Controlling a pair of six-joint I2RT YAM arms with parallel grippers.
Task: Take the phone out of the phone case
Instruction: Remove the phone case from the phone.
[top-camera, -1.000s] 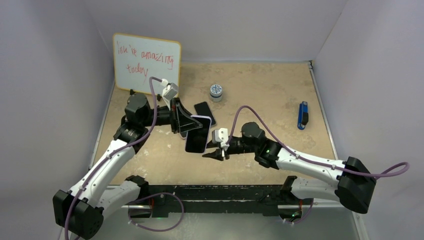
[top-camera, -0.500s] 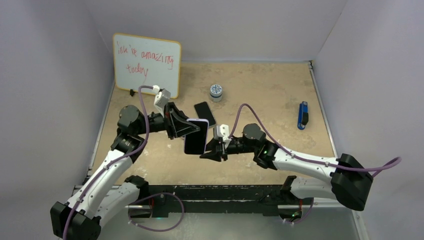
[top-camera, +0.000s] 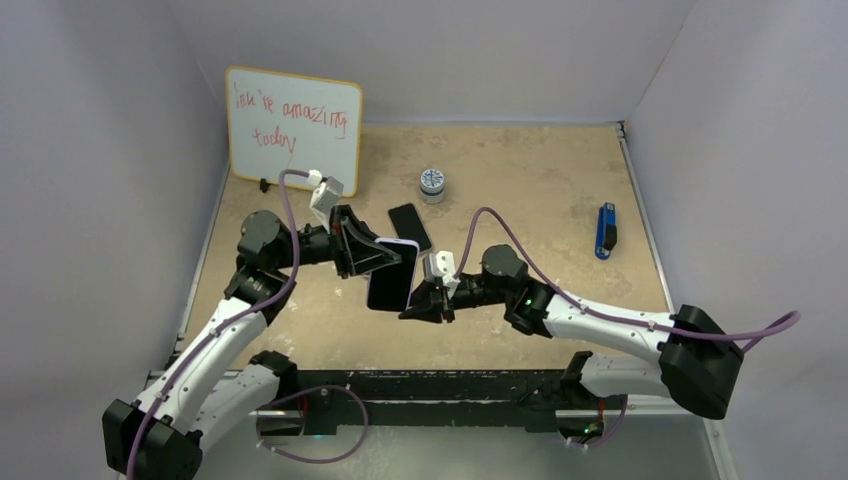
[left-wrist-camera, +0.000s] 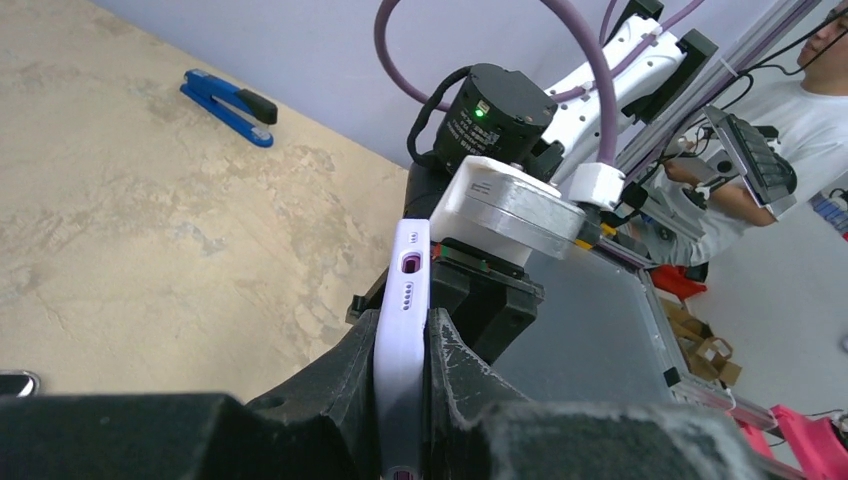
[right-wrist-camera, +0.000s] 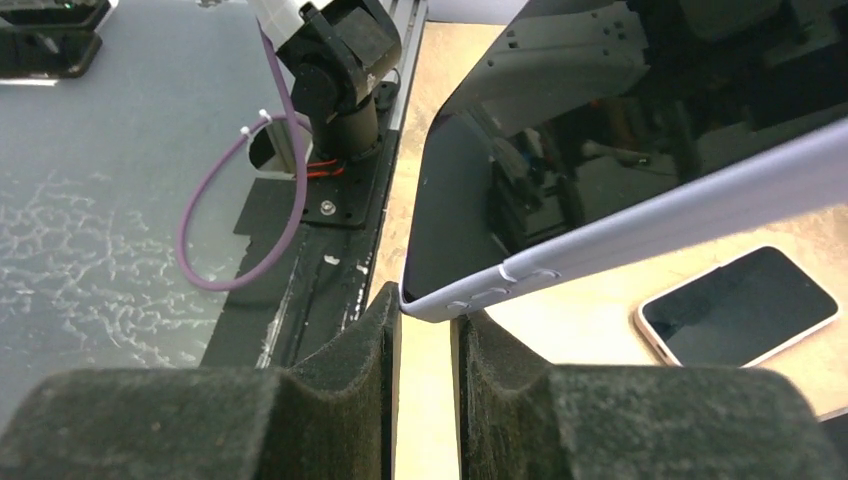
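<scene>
Pale lilac walls (top-camera: 450, 50) close in your workspace on three sides, around a mottled beige table (top-camera: 520, 170). At the upper left of the overhead frame a whiteboard (top-camera: 292, 125) with red handwriting leans against the wall.

At the centre of the frame, your two arms meet over the table. The left gripper (left-wrist-camera: 402, 345) is pressed tight on the thin edge of a lilac phone case (top-camera: 403, 243) and holds it up off the surface. The phone (top-camera: 390, 282) sits inside the case, its dark screen showing. The right gripper (right-wrist-camera: 425, 320) comes in from the right at the case's lower corner. Its fingers stand a narrow gap apart with that corner at their tips. You cannot tell whether they pinch it.

Just behind the held case, a second phone (top-camera: 409, 225) lies flat on the table, screen up. At the right of the frame lies a blue stapler (top-camera: 605, 230), well apart from the arms. Near the top centre stands a small round tin (top-camera: 432, 184) with its lid on, so its contents are hidden.
</scene>
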